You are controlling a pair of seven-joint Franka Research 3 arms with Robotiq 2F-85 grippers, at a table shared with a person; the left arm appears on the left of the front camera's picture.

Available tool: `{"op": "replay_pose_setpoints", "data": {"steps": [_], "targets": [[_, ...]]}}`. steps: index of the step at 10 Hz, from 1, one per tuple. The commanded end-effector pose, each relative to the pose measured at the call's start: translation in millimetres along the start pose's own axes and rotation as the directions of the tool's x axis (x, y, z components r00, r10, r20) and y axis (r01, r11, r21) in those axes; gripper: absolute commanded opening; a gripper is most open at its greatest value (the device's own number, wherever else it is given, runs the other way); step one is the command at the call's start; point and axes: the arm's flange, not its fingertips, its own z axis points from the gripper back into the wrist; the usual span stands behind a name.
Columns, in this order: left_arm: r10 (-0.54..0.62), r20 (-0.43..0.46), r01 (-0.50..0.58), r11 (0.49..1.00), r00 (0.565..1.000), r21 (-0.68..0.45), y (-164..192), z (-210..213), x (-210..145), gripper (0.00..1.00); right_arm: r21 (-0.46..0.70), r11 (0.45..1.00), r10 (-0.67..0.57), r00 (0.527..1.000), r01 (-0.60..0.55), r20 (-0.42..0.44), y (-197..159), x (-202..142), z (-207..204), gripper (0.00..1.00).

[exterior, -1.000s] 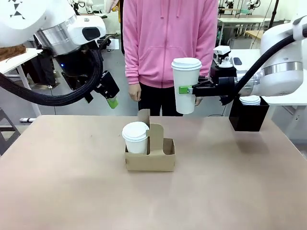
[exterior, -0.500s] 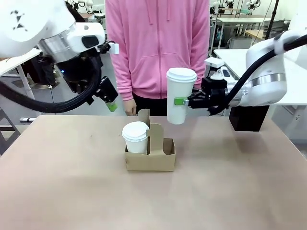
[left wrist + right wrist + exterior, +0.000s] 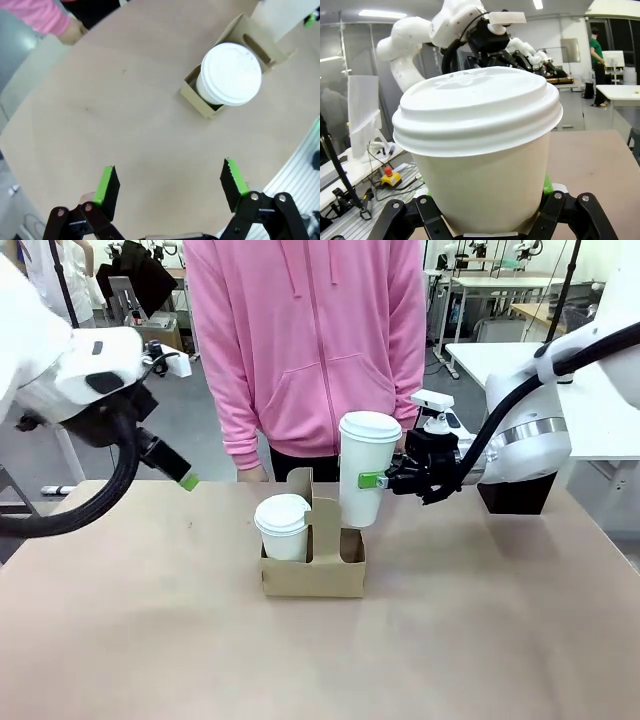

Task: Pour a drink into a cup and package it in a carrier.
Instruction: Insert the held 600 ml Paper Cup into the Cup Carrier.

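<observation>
1. Above the right pocket of the small brown cardboard carrier [image 3: 313,562], the tall white paper cup with a dome lid [image 3: 364,470] is held upright, its base just over the pocket rim.
2. The jaws of the right gripper [image 3: 378,481] are clamped on the cup's mid-wall.
3. A thin, crushable wall is judged likely, heavy if filled; a light mid-height grip below the lid suits it.
4. The carrier's upright handle panel stands just beside the cup, so little room is left there.
5. A second lidded white cup [image 3: 283,526] is seated in the left pocket.
6. The left gripper [image 3: 170,182] is held well clear, jaws apart, over bare worktop [image 3: 150,640].
</observation>
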Motion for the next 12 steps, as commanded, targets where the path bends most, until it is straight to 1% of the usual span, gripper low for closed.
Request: {"op": "replay_pose_setpoints", "data": {"steps": [1,2,4,5,6,7,12], "targets": [[-0.086,0.065,0.089,0.995,0.994,-0.048,4.5,-1.8,-25.3,1.0,0.023,0.999,0.022,1.0,-0.022,-0.007,3.1,-6.8,-2.5,0.8],[-0.108,0.057,0.112,0.991,0.992,-0.072,8.9,-2.4,-32.5,1.0,0.023,0.999,0.03,1.0,-0.03,-0.002,2.8,-10.2,-4.4,0.8],[-0.12,0.022,0.121,0.987,0.993,-0.104,15.8,-4.5,-44.3,1.0,0.027,0.999,0.033,0.999,-0.033,0.005,1.1,-21.8,-10.6,0.8],[-0.113,0.01,0.113,0.989,0.994,-0.1,19.6,-6.4,-45.6,1.0,0.027,0.999,0.033,0.999,-0.033,-0.001,-2.0,-28.0,-12.4,0.8],[-0.094,-0.016,0.091,0.988,0.995,-0.123,19.7,-7.4,-45.7,1.0,0.032,0.999,0.035,0.999,-0.035,0.005,-3.4,-33.3,-14.2,0.8],[-0.098,0.017,0.099,0.991,0.995,-0.085,24.1,1.0,-15.8,1.0,0.029,0.999,0.035,0.999,-0.035,0.0,-6.2,-38.7,-15.8,0.8],[-0.098,0.017,0.099,0.991,0.995,-0.085,24.1,1.0,-15.8,1.0,0.009,1.0,0.018,1.0,-0.019,0.004,-16.8,-64.7,-13.6,0.8]]}}
